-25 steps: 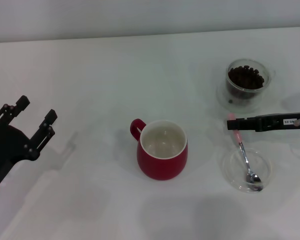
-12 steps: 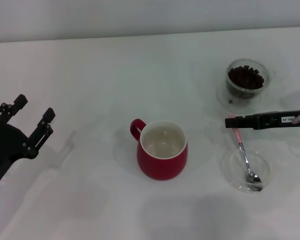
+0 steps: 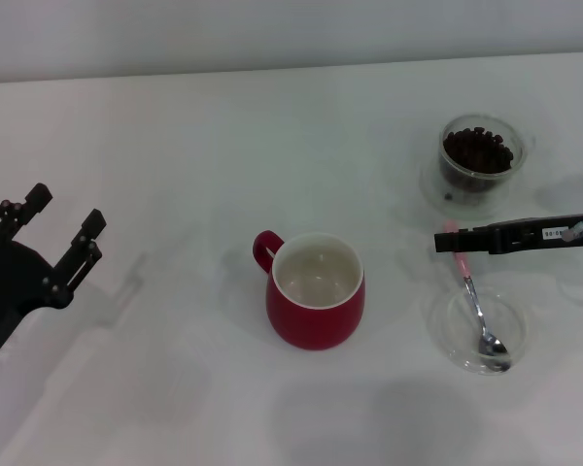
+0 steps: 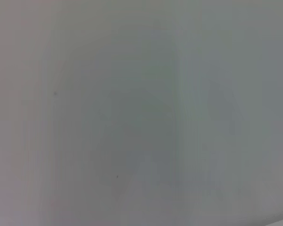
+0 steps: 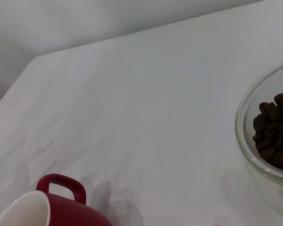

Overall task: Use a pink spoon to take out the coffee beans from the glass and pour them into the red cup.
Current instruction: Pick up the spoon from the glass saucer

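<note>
The white table (image 3: 175,146) carried everything. The rounded deep red mug with a white inside (image 3: 316,289) sat at the centre of the head frame, empty, its loop handle toward the upper left. At upper right stood the small clear double-walled glass (image 3: 478,165), full of dark brown coffee beans (image 3: 477,149). Lower right, the slim metal teaspoon with a pale pink handle (image 3: 474,296) lay with its bowl in a shallow clear glass dish (image 3: 479,330). The right gripper (image 3: 445,241) reached in from the right edge, its tip right over the pink end; honestly couldn't tell how far open it was. The left gripper (image 3: 56,226) hung at the far left, fingers spread, holding nothing.
</note>
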You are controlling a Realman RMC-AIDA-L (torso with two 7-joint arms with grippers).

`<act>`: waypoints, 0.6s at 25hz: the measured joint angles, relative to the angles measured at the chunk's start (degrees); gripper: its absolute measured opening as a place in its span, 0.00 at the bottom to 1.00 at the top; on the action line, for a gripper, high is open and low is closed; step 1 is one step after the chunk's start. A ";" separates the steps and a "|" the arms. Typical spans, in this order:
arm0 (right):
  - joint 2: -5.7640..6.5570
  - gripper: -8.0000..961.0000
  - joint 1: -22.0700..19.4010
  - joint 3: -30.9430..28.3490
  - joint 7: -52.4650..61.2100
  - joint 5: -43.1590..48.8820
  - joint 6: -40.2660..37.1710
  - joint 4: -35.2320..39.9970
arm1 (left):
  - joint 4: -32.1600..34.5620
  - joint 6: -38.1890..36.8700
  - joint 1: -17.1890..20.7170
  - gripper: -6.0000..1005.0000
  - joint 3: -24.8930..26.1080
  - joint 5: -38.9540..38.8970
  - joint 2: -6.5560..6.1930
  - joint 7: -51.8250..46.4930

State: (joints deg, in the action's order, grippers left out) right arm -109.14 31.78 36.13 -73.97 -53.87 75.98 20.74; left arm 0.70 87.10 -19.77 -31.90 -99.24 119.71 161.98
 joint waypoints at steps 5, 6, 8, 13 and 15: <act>-0.11 0.38 0.11 0.26 0.26 0.00 -0.24 0.06 | -0.07 -0.01 0.00 0.65 0.00 0.00 0.00 0.00; -0.11 0.37 0.10 0.25 0.26 -0.01 -0.24 0.20 | -0.07 -0.01 0.00 0.65 0.00 0.00 0.00 0.00; -0.15 0.33 0.05 0.25 0.29 -0.03 -0.16 0.51 | -0.07 -0.01 0.02 0.65 0.00 0.00 0.00 0.00; -0.21 0.24 -0.23 0.26 0.50 -0.01 0.13 0.79 | -0.09 -0.01 0.17 0.65 0.00 0.01 0.00 0.00; -0.21 0.21 -0.24 0.27 0.51 0.00 0.17 0.79 | -0.09 0.00 0.17 0.65 0.00 0.01 0.00 0.00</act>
State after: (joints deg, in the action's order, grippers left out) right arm -109.35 31.54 36.41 -73.46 -53.87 76.14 21.53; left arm 0.61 87.10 -19.60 -31.90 -99.23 119.71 161.98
